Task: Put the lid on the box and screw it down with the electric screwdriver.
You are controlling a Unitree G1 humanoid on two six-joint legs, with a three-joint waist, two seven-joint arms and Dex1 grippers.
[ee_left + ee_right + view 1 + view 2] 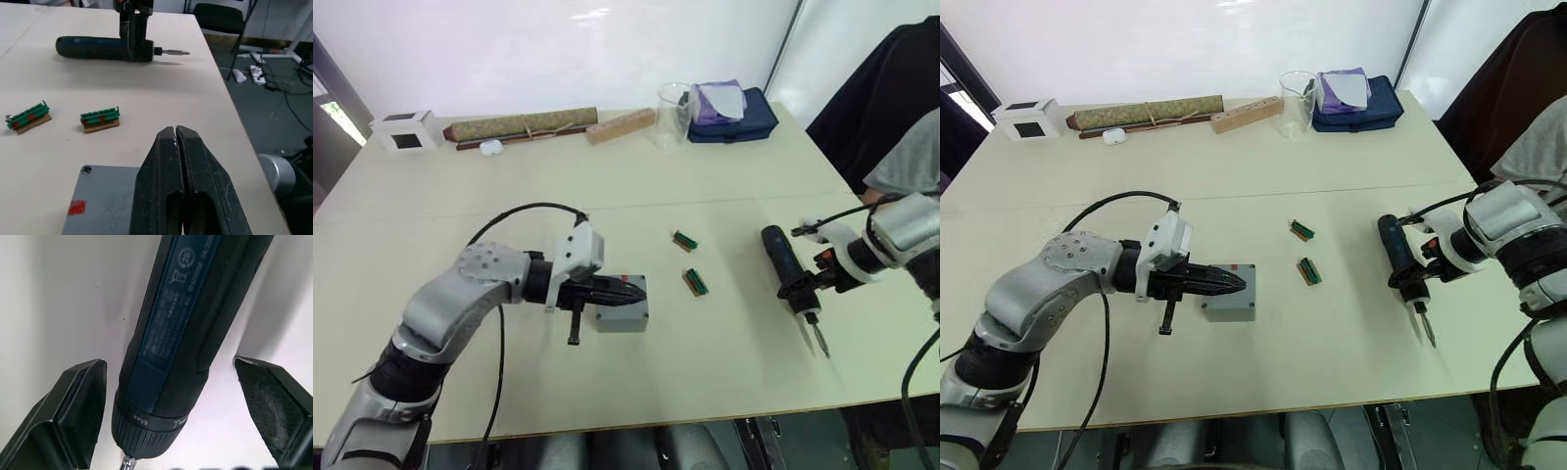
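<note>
While the lid (pixel 625 297) sits on the box (pixel 623 318), the left gripper (pixel 628 290) rests over it. Left wrist: jaws shut, empty. Right wrist: open jaws straddle the electric screwdriver (pixel 186 338), right of the box; closing off-centre could roll it.

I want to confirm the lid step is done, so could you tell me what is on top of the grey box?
The lid lies flat on the box, red mark up, with the shut left gripper over it. The box's inside is covered.
</note>
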